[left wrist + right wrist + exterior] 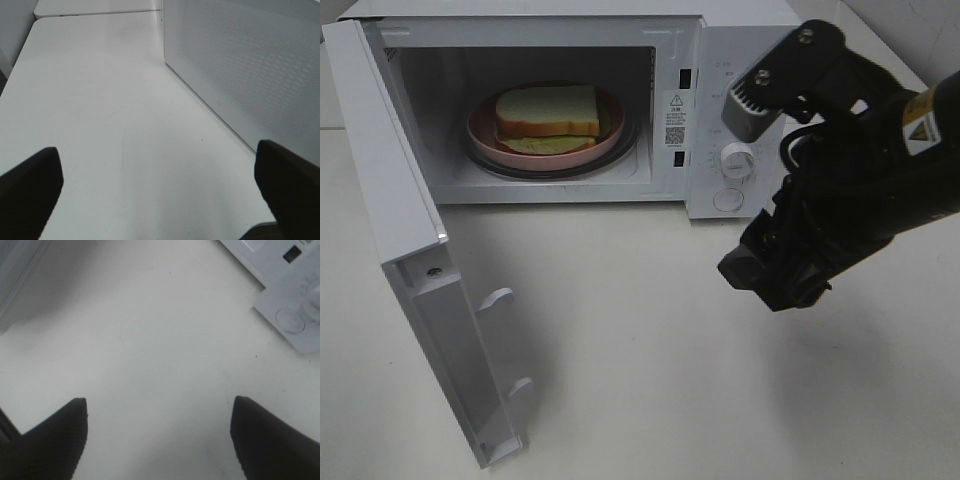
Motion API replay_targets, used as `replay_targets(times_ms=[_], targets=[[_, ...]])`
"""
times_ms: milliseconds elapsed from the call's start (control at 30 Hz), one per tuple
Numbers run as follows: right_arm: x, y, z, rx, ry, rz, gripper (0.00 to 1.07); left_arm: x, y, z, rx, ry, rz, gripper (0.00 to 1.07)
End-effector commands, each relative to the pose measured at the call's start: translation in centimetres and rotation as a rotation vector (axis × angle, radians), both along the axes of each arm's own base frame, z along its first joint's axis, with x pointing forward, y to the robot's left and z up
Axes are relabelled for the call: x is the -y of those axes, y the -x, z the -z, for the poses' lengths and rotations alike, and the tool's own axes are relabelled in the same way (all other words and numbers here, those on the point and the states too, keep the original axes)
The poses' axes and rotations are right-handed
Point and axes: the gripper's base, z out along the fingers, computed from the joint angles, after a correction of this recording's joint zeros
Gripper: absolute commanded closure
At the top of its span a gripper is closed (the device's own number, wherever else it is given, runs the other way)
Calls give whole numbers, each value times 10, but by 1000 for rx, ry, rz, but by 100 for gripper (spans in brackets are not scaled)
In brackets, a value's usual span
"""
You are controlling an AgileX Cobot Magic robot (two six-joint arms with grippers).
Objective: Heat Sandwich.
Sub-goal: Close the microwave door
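Observation:
The sandwich (548, 115), white bread with tan crust and green filling, lies on a round pink plate (480, 135) inside the open microwave (740, 60). My right gripper (775, 285) hovers above the table in front of the control panel, to the right of the cavity. In the right wrist view this gripper (159, 400) is open, with only bare table between its fingers. My left gripper (157, 150) is open too and holds nothing; it hangs over the table beside the microwave's open door. The exterior view does not show the left arm.
The microwave door (410, 230) swings out wide to the front left. A dial (737, 158) and a round button (728, 200) sit on the control panel, whose lower corner (295, 315) appears in the right wrist view. White table (640, 380) spreads in front.

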Motion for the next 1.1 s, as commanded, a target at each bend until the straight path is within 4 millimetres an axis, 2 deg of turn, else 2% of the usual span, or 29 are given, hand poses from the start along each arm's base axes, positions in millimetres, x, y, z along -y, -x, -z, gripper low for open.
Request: replay_targets(times_ms=[33, 167, 367, 400, 500, 533, 967, 1100], targets=[[8, 11, -5, -65, -7, 64, 31, 0, 3, -1, 31, -2, -4, 7], [23, 31, -21, -110, -26, 139, 31, 0, 3, -1, 31, -2, -4, 7], [40, 52, -35, -124, -23, 150, 31, 0, 3, -1, 31, -2, -4, 7], [47, 62, -40, -140, -30, 169, 31, 0, 3, -1, 31, -2, -4, 7], [53, 70, -44, -152, -33, 169, 32, 0, 3, -1, 31, -2, -4, 7], [59, 79, -48, -159, -42, 169, 32, 0, 3, -1, 31, -2, -4, 7], [90, 119, -61, -153, -43, 167, 33, 0, 3, -1, 31, -2, -4, 7], [107, 136, -66, -112, -82, 213, 33, 0, 3, -1, 31, -2, -4, 7]])
